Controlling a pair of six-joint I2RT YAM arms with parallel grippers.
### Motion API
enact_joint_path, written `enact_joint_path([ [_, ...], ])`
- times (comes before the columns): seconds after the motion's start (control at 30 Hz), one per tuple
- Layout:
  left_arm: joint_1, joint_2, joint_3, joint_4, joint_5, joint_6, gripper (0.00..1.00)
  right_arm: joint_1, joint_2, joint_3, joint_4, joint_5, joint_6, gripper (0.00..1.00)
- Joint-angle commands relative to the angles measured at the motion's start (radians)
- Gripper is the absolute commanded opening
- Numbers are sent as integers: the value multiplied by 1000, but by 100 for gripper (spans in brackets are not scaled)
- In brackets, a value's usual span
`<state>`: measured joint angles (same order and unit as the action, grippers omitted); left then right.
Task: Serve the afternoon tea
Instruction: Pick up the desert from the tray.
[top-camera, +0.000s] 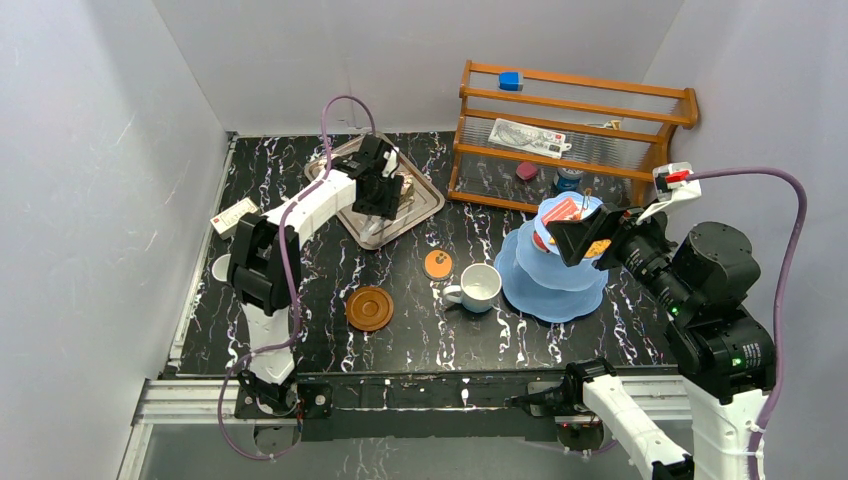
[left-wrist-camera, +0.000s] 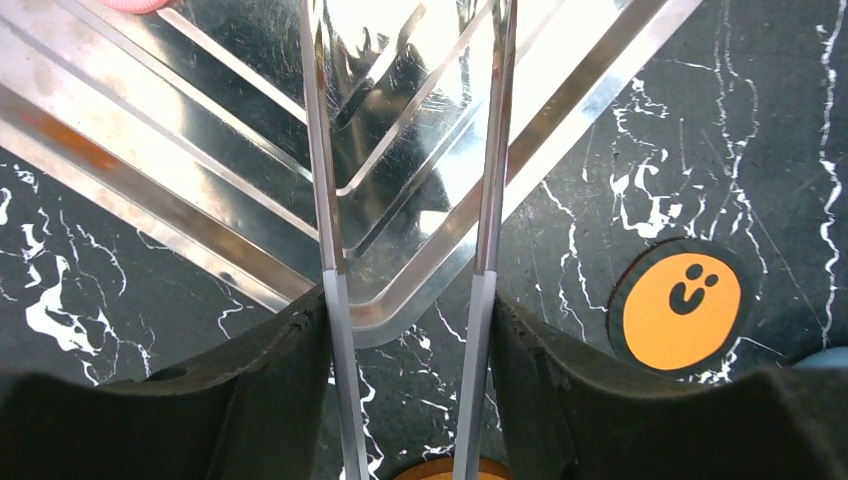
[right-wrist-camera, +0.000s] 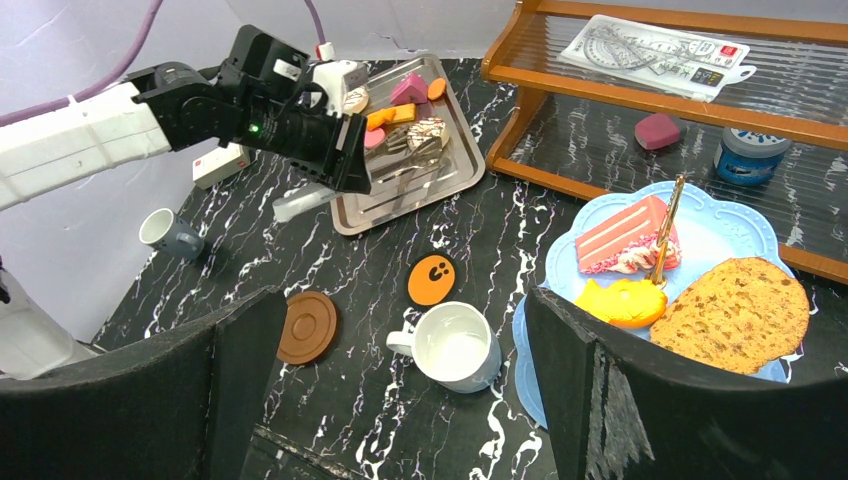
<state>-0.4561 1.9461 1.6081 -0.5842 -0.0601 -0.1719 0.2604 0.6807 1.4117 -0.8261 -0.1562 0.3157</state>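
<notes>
The pastries (right-wrist-camera: 405, 110) not yet served, a pink cake, orange pieces and a brown-and-white iced donut, lie bunched on the silver tray (top-camera: 428, 205) at the back left of the bench (top-camera: 450, 340). They look small, smooth and brightly coloured. The left tool (left-wrist-camera: 410, 330) hangs just over the tray's near corner, half closed around the metal tongs (left-wrist-camera: 325, 200). The tongs' long arms run straight out from it across the tray floor. In the left wrist view only a pink edge shows, left of the arms, so I judge the pick needs a reach forward and leftward. The left arm is plainly the nearer. Well apart to the right, the right tool (top-camera: 580, 240) stands wide and empty above the light-blue three-tier stand (top-camera: 550, 285), whose top tier holds a pink slice, a yellow piece and a cookie.
</notes>
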Motion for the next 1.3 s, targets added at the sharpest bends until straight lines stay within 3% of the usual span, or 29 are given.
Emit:
enact_joint_path([
  [0.0,0,6,40,31,-20,7,53,0,7,37,56,6,6,99],
  [0.37,0,31,54,61,-35,11,54,0,12,34,62,3,5,99],
  [0.63,0,27,66,57,-41,11,44,0,7,39,56,10,1,99],
  [1.27,-2,-227,-21,-7,-9,12,36,0,4,56,24,-7,5,99],
])
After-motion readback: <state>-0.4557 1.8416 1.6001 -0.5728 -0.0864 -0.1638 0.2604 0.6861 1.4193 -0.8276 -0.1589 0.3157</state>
